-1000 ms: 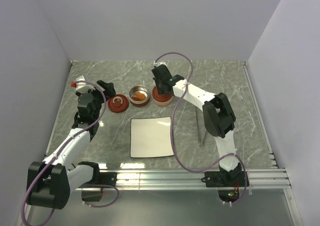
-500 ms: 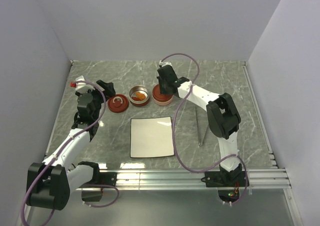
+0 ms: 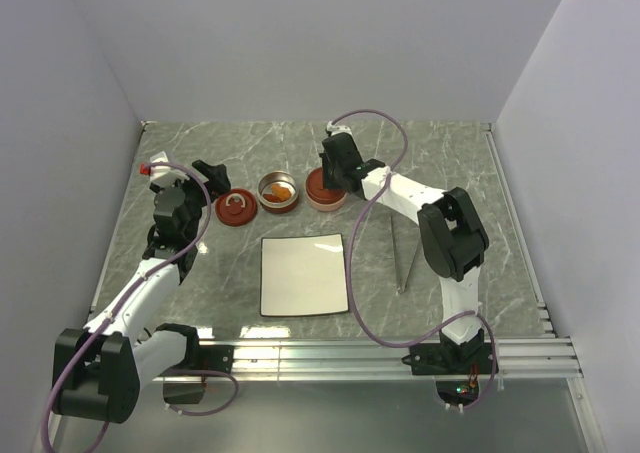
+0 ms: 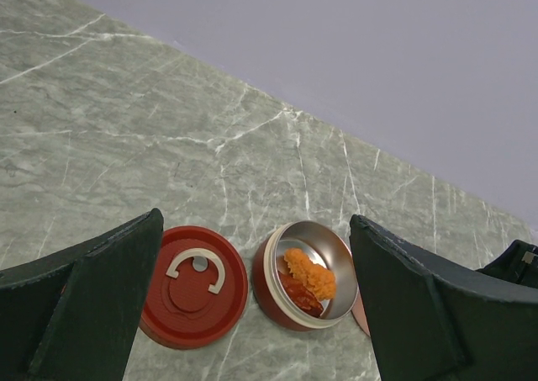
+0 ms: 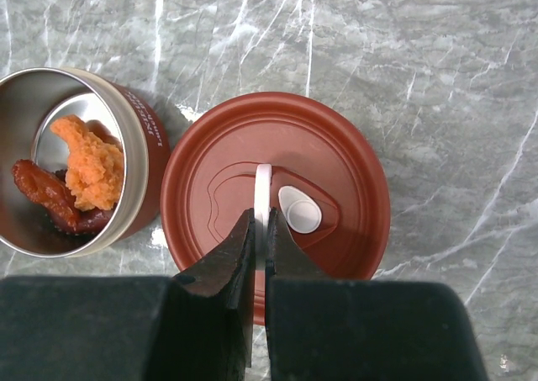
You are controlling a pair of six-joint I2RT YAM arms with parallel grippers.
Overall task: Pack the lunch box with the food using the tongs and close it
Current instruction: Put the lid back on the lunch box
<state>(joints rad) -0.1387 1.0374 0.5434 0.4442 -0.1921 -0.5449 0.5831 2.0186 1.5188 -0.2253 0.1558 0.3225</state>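
The lunch box (image 3: 264,184) is a round steel pot with a red wall, standing open at the back of the table. Orange and dark red food (image 5: 88,171) lies inside it (image 4: 309,272). My right gripper (image 5: 261,221) is shut on the thin white handle of a red lid (image 5: 336,158), which sits on a second round pot (image 3: 325,201) just right of the open one. My left gripper (image 4: 252,314) hangs open above the table, left of the pots, holding nothing. The tongs (image 3: 403,258) lie on the table to the right.
Another red lid (image 4: 195,301) with a white handle lies flat left of the open pot (image 3: 236,210). A white square plate (image 3: 302,273) sits in front of the pots. Walls enclose the table on three sides.
My right wrist has shifted a little to the right while staying shut on the lid's handle. The left arm and the pots have not moved.
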